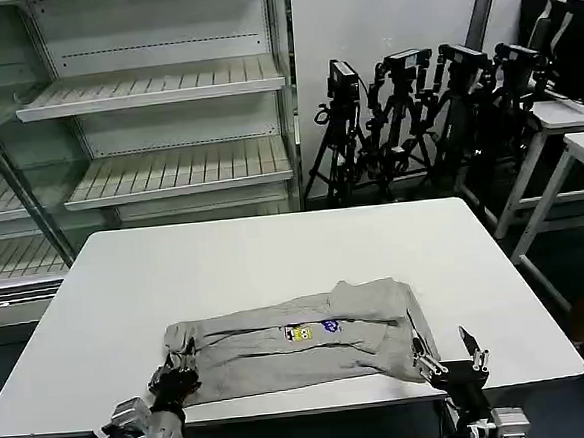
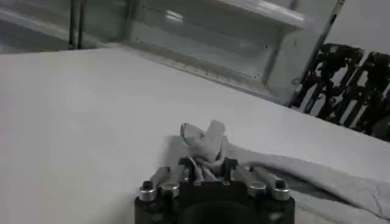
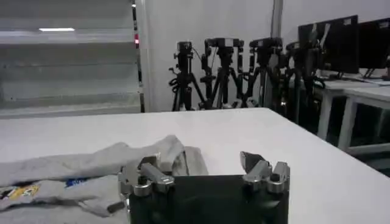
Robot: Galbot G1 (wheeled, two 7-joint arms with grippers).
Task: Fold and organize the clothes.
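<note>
One light grey, soft fabric shirt with a small multicolour chest print is lying rumpled near the front edge of the smooth white rectangular table, its long axis running left to right. The left gripper is pinching a bunched fold at the shirt's left end, fingers closed on cloth. The right gripper is sitting at the shirt's right end, fingers spread wide, holding nothing.
</note>
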